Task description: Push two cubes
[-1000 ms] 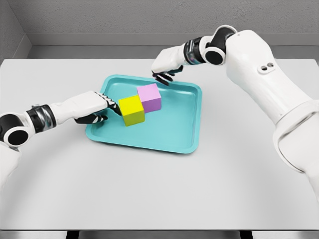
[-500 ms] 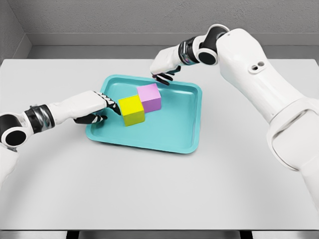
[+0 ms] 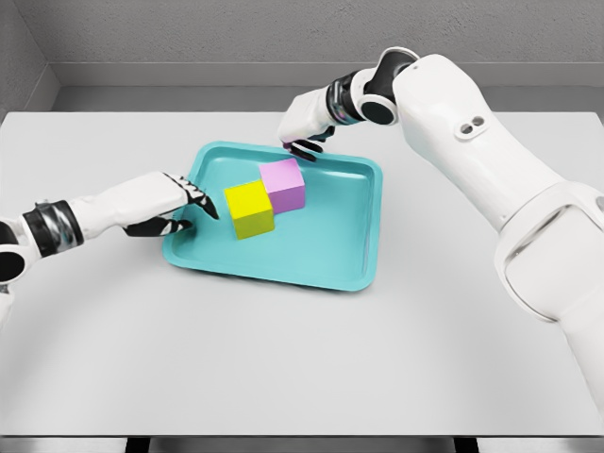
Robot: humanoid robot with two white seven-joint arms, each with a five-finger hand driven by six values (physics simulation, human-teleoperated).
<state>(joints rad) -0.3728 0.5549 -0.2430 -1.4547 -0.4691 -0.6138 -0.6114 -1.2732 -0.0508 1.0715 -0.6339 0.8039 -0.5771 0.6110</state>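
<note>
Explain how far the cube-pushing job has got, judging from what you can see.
Done: the yellow cube and pink cube sit touching inside the teal tray. In hand: nothing; the left hand sits clear of the yellow cube, and the right hand hovers at the tray's far rim. Left: arguably only withdrawing both arms.

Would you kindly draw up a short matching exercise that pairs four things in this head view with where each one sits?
Things:
1. yellow cube
2. pink cube
3. left hand
4. right hand

Places:
A. at the tray's far rim, above the cubes
B. in the tray, nearer its far edge, touching the other cube
C. at the tray's left rim, fingertips apart from the cubes
D. in the tray, on the side towards the left hand

Pairs: 1-D, 2-B, 3-C, 4-A
</note>
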